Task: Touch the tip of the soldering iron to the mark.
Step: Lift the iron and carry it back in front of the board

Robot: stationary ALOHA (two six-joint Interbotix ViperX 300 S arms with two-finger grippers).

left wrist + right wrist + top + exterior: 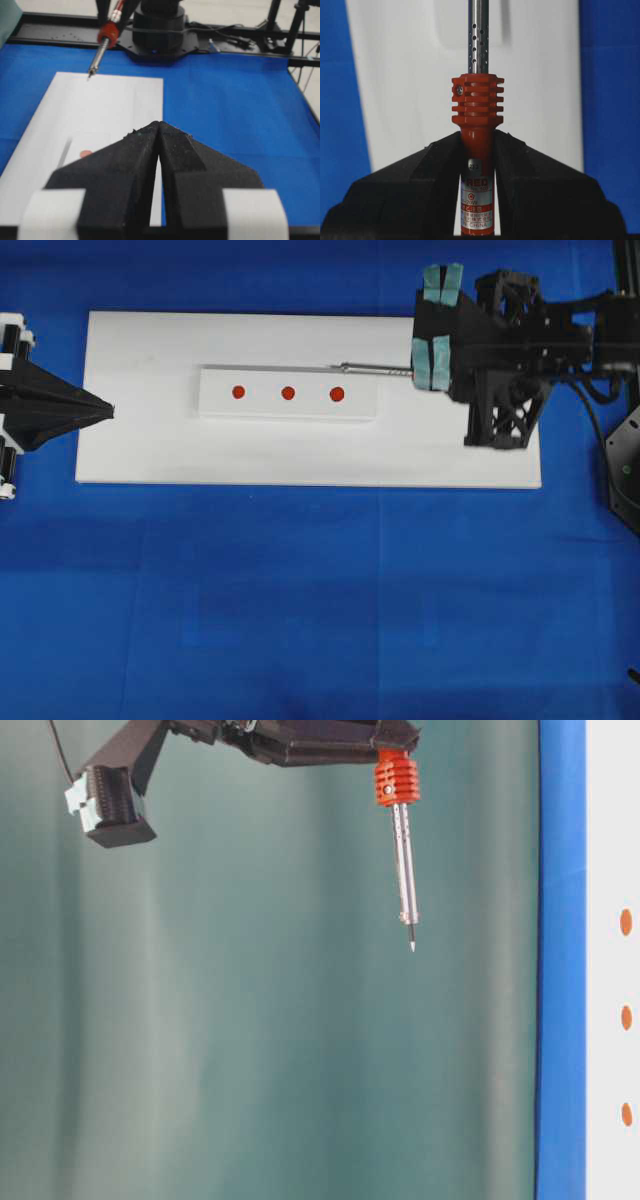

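While the right gripper (477, 165) clenched the soldering iron (477, 120), its tip hung above the white block's (288, 393) far edge, short of the mark (288, 393); the left gripper (159, 145) sat closed.

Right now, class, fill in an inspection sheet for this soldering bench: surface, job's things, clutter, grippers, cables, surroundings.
Surface: blue cloth under a white board.
Job's things: iron held in the air, its tip above the block's far edge; mark, the middle of three red dots on the white block, untouched.
Clutter: nothing seen.
Grippers: right gripper shut on the iron's handle; left gripper shut, empty, at the board's left end.
Cables: black leads along the far frame.
Surroundings: black frame rail; green backdrop.
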